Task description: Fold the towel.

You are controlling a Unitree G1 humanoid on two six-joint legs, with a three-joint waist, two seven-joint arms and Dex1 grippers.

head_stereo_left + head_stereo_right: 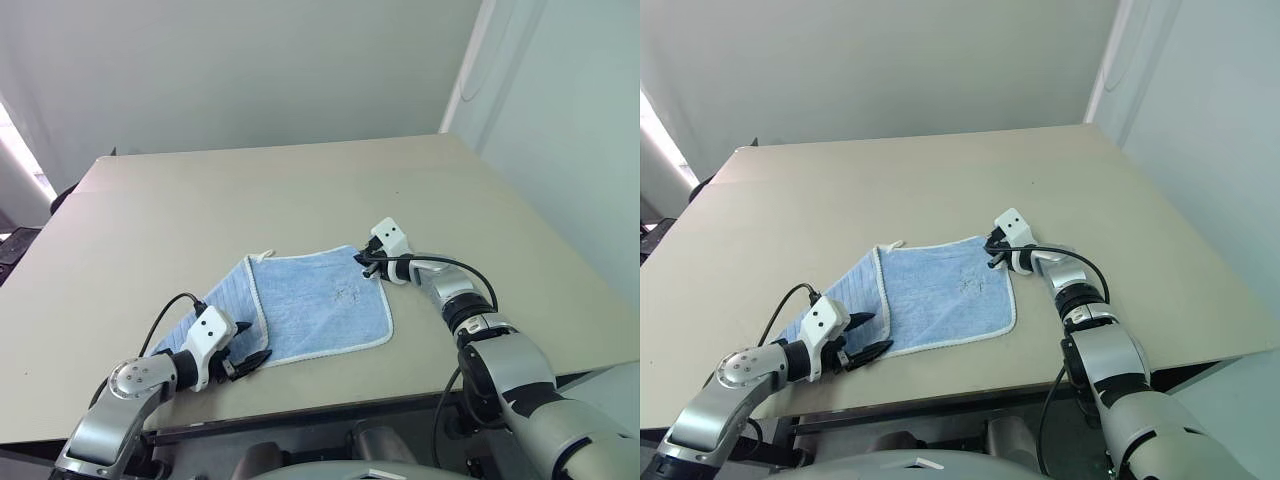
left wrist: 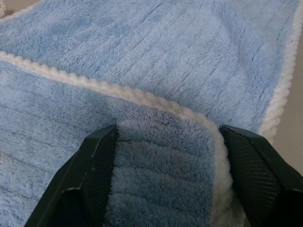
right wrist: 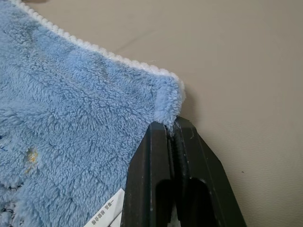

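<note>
Towel (image 1: pixel 310 305) partly folded on the beige table (image 1: pixel 300 190), both grippers at its corners.
Near edge first: we see the left gripper (image 1: pixel 248 355) with fingers (image 2: pixel 92 175) spread apart, straddling the turned-over near-left corner without pinching it. Light-blue fluffy terry, ribbed, with white stitched edging; the left part is folded over the rest. At the far-right corner the right gripper (image 1: pixel 366 262) is clamped tight on the cloth, a small white tag (image 3: pixel 106 213) beside it. Matte flat tabletop; plain pale wall (image 1: pixel 250 70) behind.
</note>
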